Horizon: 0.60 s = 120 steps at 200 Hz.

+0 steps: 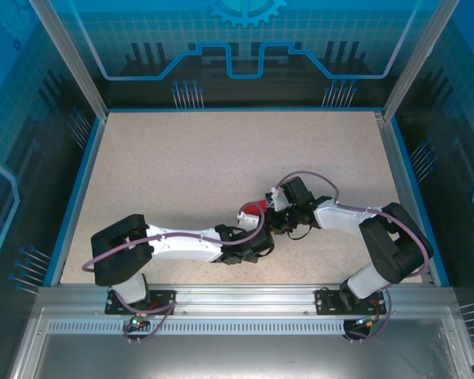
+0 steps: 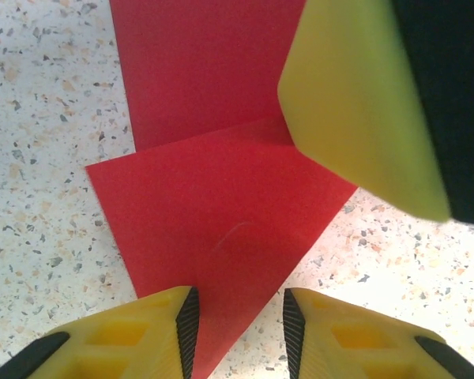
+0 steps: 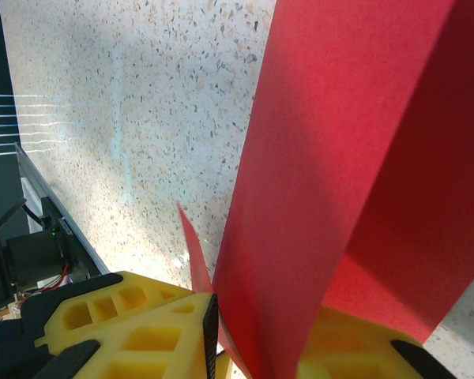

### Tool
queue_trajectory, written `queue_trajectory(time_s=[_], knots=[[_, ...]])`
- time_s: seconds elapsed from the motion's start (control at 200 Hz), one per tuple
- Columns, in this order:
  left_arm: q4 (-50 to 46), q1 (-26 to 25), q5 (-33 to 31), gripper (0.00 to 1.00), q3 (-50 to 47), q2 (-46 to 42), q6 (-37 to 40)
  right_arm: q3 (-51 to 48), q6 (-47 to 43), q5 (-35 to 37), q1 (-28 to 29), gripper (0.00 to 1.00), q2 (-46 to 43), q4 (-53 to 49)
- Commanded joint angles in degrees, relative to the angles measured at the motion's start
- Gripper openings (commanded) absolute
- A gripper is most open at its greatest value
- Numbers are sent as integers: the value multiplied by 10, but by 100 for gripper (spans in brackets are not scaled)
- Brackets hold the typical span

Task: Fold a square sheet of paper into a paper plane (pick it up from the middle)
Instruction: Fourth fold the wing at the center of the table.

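Note:
The square sheet of paper is bright red and partly folded, with a pointed flap lying flat on the speckled table. My left gripper is open just above the table. The flap's tip lies between its fingers and touches neither pad. A yellow finger of the right gripper comes down on the sheet's far right part. In the right wrist view my right gripper is part open around the paper, which rises steeply from its jaws. From above, the paper shows between the left gripper and the right gripper.
The speckled table stretches back and to both sides of the grippers. Blue-edged clear walls enclose it. An aluminium rail with both arm bases runs along the near edge.

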Motion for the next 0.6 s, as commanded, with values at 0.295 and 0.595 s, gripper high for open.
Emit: queue_trajectory(time_s=[0.295,0.595], knots=[[-31,-9,-24,33,21,20,-13,0,3,-10,-6,25,-9,-12],[-38,-10,-27,27,21,26,-18,2,2,-9,-7,25,-11,-18]])
